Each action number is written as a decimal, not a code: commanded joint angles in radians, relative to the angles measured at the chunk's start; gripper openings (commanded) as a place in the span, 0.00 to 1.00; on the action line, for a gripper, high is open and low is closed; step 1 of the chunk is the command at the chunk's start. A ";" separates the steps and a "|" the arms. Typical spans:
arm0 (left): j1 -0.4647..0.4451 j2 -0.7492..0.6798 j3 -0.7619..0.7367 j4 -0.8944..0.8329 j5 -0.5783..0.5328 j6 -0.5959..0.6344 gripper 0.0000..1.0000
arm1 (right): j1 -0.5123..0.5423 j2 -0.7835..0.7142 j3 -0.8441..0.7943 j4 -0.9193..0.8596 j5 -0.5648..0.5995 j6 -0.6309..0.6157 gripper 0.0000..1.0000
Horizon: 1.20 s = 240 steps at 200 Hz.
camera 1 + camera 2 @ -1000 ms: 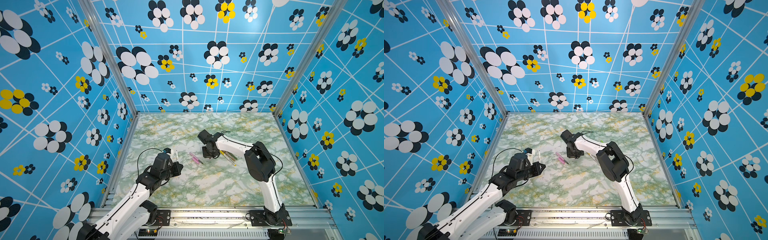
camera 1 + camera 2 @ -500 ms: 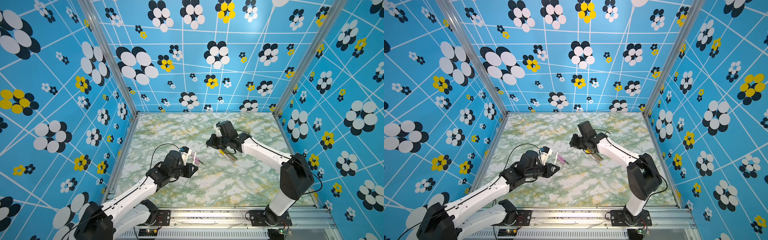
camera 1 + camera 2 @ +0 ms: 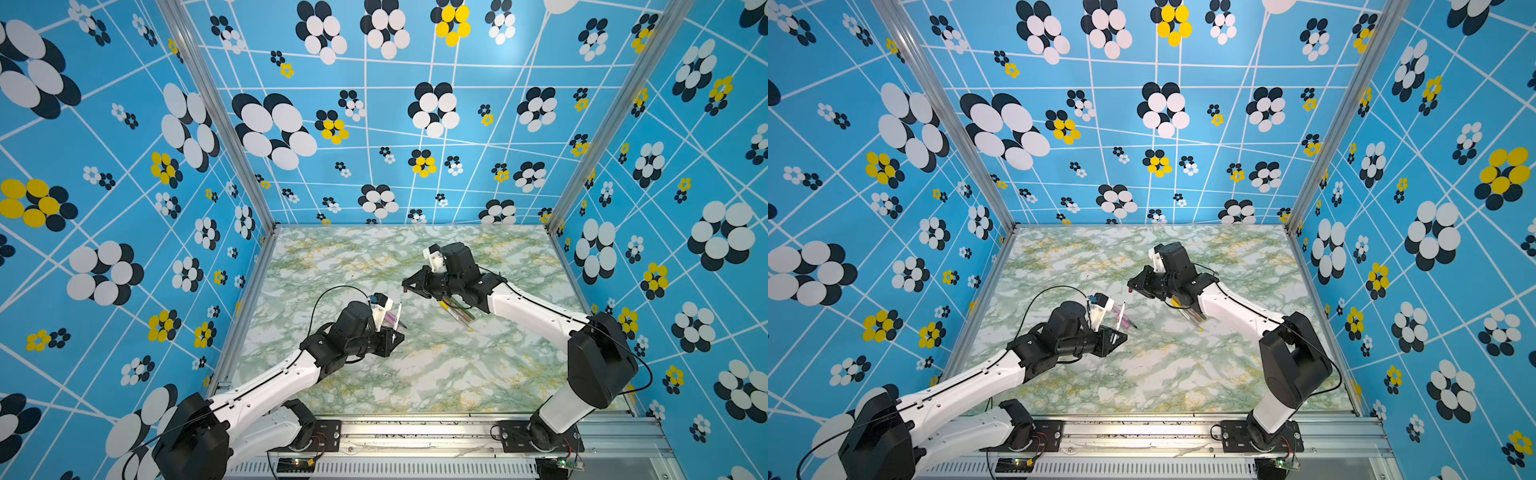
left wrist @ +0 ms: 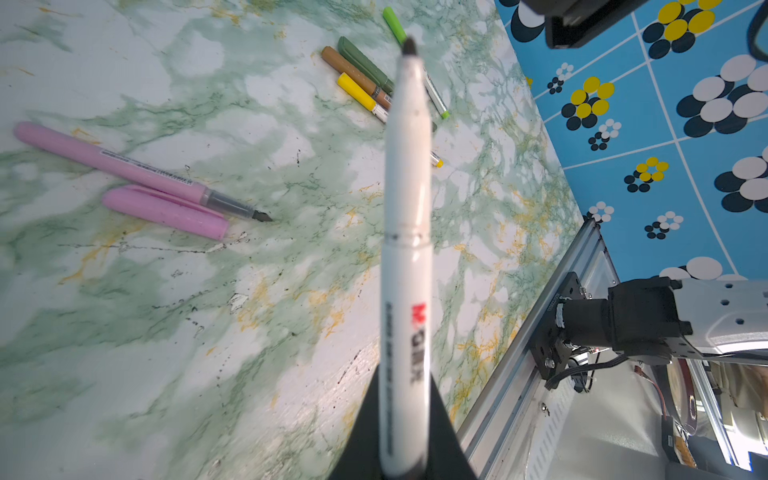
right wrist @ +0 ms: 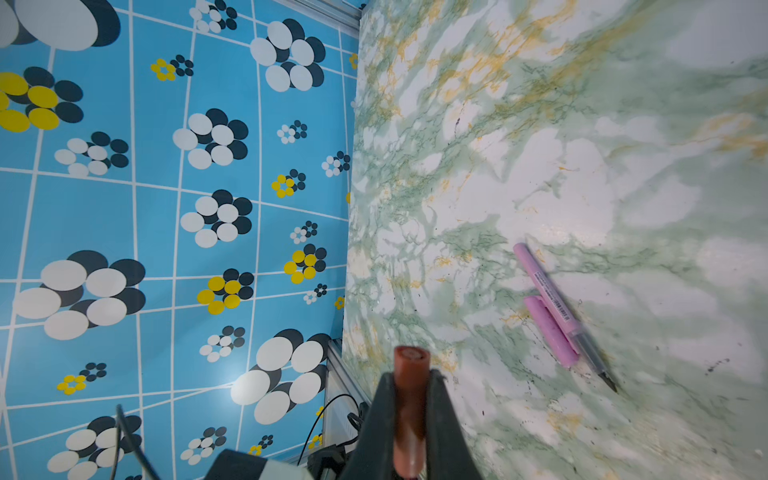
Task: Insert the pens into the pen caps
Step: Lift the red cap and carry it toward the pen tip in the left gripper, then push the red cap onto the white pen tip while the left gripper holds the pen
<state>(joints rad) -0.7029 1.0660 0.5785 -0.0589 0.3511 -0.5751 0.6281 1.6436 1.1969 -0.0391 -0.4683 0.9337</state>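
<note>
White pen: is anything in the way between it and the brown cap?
Nothing visible. The white pen and the brown cap are held up, apart, with open air between them; the pink pen lies on the table below.

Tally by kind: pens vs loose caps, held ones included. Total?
Uncapped pens: 2 (white pen in the left pincer, pink pen lying loose)
Pens that look capped: 4 (brown pen, dark green pen, yellow pen, light green pen, clustered)
Loose caps: 2 (pink cap beside the pink pen, reddish-brown cap in the right pincer)
Total: 8
</note>
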 commanded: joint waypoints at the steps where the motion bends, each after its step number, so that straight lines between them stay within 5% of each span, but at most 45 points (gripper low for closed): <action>1: -0.009 0.005 0.036 0.010 -0.026 0.007 0.00 | 0.014 -0.024 -0.015 0.023 -0.024 0.013 0.00; 240: -0.010 0.008 0.030 0.011 -0.084 -0.012 0.00 | 0.060 -0.010 -0.020 0.025 -0.046 0.016 0.00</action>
<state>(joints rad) -0.7074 1.0798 0.5926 -0.0559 0.2901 -0.5793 0.6788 1.6417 1.1954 -0.0322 -0.5003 0.9516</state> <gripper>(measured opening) 0.131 0.129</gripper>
